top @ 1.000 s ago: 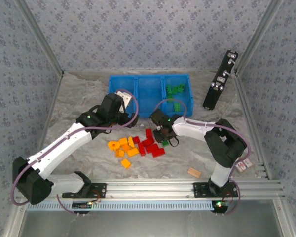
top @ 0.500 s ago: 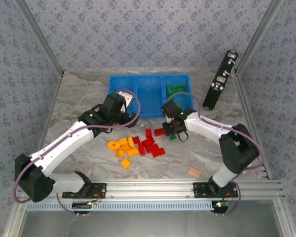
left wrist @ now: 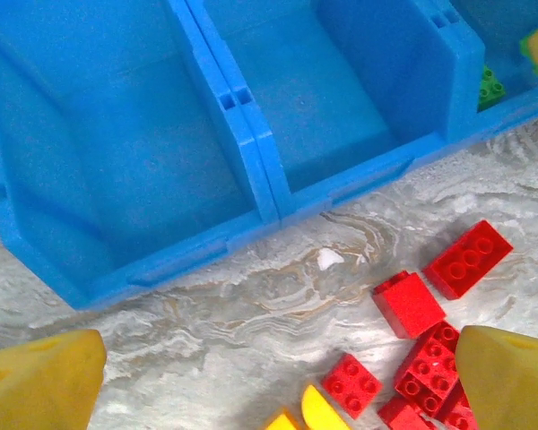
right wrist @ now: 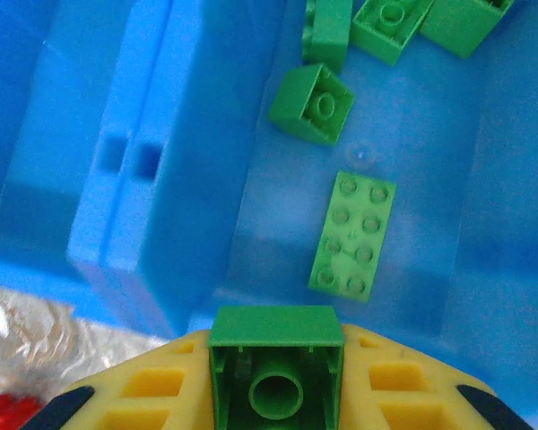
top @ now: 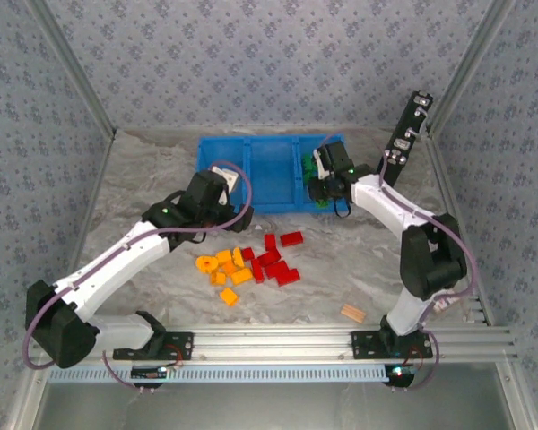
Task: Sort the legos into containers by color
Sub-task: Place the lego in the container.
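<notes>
The blue three-compartment tray [top: 271,170] stands at the back of the table. Its right compartment holds several green legos [top: 317,163], among them a flat plate [right wrist: 354,235] and a small brick [right wrist: 312,103]. My right gripper [right wrist: 276,381] is shut on a green lego [right wrist: 276,358] and hovers over the near edge of that compartment [top: 323,193]. Red legos [top: 273,260] and orange-yellow legos [top: 224,269] lie in a pile mid-table. My left gripper [left wrist: 273,385] stands open above the table between the tray's front wall [left wrist: 206,246] and the red legos [left wrist: 411,305], holding nothing.
A black oblong device [top: 401,145] leans at the back right beside the tray. A tan block [top: 352,313] lies near the front right. One red lego [top: 291,238] sits apart from the pile. Patterned walls close three sides; an aluminium rail [top: 278,340] runs along the front.
My right gripper has carried the green lego from beside the pile up and back, over the tray's right compartment. The left arm has barely moved.
</notes>
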